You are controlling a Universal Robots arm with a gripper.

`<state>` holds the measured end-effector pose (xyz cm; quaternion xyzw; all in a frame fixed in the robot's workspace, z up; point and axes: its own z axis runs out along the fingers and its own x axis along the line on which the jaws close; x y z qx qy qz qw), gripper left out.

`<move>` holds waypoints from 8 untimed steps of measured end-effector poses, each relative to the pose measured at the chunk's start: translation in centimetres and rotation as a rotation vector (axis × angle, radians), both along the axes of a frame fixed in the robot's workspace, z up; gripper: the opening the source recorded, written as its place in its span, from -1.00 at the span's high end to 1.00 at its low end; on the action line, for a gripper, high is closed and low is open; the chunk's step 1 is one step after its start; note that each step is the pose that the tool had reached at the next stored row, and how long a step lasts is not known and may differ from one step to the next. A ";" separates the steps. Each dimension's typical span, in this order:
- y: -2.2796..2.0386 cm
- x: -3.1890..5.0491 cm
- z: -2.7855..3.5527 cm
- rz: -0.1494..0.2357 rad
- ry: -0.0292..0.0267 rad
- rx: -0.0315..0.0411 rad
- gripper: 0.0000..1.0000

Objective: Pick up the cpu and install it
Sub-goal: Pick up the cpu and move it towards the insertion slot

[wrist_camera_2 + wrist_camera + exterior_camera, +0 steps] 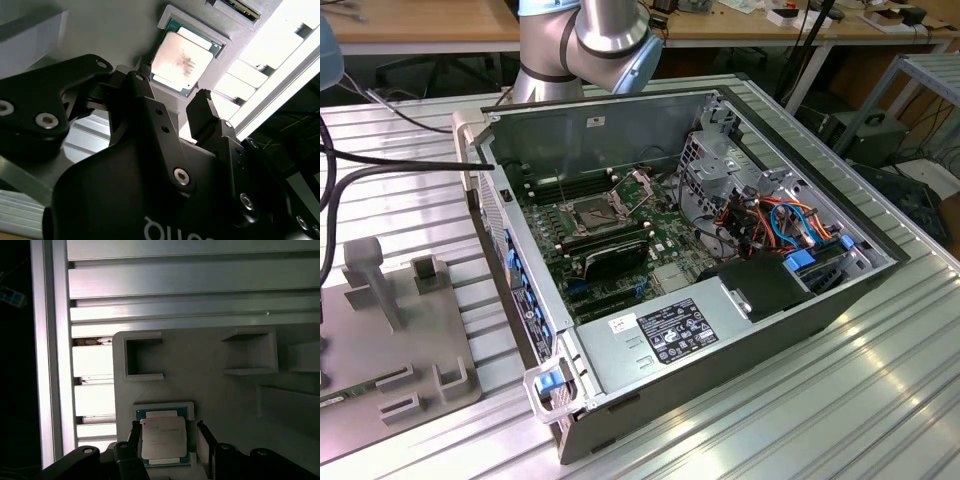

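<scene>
The gripper (pixel 168 430) is held with its fingers (pixel 204 440) spread to either side of the cpu (pixel 163 442), though the finger bases are cut off and contact cannot be made out. The cpu is seated flat in a recess of the grey holder (pixel 220 395), near the holder's edge. In the exterior view the arm (pixel 605 35) is bent at a joint and cut off.
</scene>
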<state>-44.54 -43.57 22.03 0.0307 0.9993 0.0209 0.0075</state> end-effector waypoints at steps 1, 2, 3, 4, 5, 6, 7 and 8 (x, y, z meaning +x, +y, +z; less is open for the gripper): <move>0.00 -0.03 -0.11 0.000 0.0001 -0.0005 -0.11; 0.00 -0.05 -0.19 0.001 0.0003 -0.0008 -0.11; 0.00 -0.13 -0.39 0.001 0.0009 -0.0011 -0.11; 0.00 -0.20 -0.53 0.001 0.0015 -0.0009 -0.11; 0.01 -0.27 -0.64 0.001 0.0017 -0.0009 -0.11; 0.01 -0.30 -0.69 0.001 0.0019 -0.0009 -0.11; 0.00 -0.32 -0.72 0.001 0.0021 -0.0011 -0.11; 0.00 -0.34 -0.74 0.001 0.0024 -0.0014 -0.11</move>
